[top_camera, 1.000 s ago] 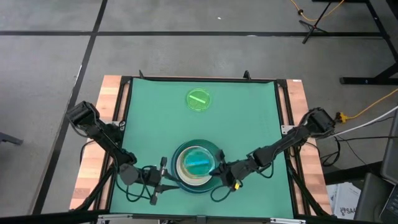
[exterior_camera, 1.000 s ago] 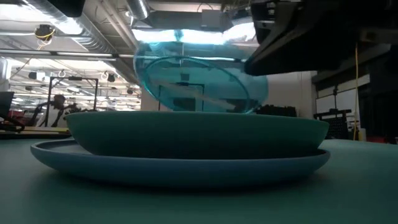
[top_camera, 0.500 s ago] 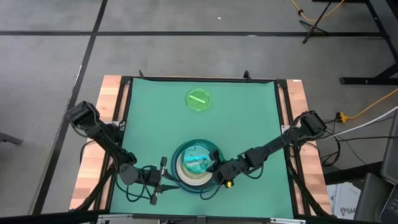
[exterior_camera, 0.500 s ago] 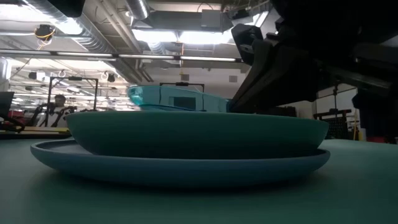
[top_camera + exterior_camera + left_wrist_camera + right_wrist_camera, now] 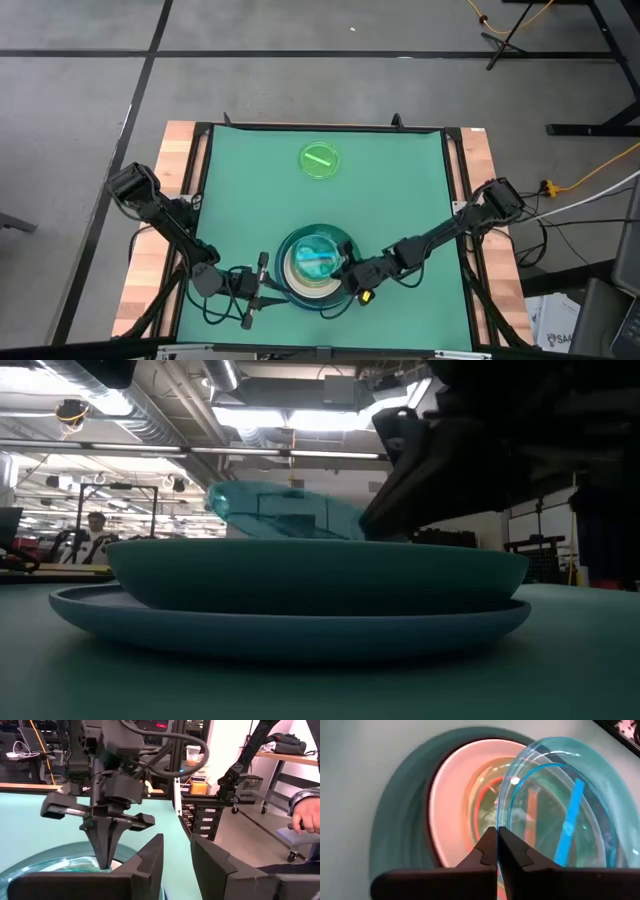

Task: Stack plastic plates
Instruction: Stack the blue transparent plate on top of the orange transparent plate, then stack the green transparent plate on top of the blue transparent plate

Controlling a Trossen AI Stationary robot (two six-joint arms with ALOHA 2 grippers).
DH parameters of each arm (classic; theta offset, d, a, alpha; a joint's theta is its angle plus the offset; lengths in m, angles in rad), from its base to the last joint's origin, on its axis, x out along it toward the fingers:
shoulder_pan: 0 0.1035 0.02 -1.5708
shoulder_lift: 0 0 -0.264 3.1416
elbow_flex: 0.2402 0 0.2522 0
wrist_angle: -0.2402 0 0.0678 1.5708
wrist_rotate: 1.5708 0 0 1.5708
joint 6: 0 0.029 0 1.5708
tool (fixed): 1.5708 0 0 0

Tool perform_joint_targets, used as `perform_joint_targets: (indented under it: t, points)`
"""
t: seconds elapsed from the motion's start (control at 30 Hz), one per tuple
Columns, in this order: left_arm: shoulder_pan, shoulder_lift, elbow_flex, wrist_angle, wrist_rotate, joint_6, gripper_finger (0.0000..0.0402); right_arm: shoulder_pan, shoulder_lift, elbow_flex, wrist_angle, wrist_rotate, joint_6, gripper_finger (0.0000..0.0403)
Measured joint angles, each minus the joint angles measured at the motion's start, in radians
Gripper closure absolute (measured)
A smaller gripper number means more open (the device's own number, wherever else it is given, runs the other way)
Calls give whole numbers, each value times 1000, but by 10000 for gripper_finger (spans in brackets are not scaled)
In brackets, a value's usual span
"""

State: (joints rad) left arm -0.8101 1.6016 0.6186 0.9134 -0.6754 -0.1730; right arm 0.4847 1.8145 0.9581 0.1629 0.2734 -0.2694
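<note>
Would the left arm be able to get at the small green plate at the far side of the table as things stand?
Probably yes: the green plate lies alone on bare mat with nothing near it, and the left hand is idle beside the stack, its fingers apart and empty.

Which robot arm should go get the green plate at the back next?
Probably the left. Its end effector waits free beside the stack, while the right end effector is shut on the blue plate over it. The green plate sits centred, far from both.
</note>
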Motion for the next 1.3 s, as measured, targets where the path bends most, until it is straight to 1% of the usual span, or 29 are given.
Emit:
perform_joint_targets:
  t: [0.07,0.13,0.23,0.37,0.5,0.7,0.8,0.9,1.03,1.13,1.3]
  points:
    - [0,0,0,0,0,0,310,-5,0,0,1,-8,16,395]
    - [0,0,0,0,-5,0,310,-10,0,0,5,-26,28,379]
    - [0,0,0,0,-14,0,310,-8,0,0,26,-36,81,342]
    - [0,0,0,0,-14,0,310,-6,-1,0,21,-42,89,289]
    - [0,1,0,0,-14,0,310,-7,-32,-1,-5,-57,122,261]
    - [20,1,0,0,-14,0,310,-8,-128,-1,-41,-20,157,256]
    - [47,1,0,0,-14,-3,310,-7,-181,-1,-70,6,153,256]
    - [90,1,0,-1,-14,-3,310,-8,-219,-4,-117,6,153,256]
    - [174,1,0,-16,-14,29,310,-8,-227,-5,-168,12,153,256]
    - [255,1,0,-50,8,59,310,-8,-227,-43,-133,22,152,256]
    - [419,1,0,-147,117,64,310,-8,-230,-163,-9,142,133,256]
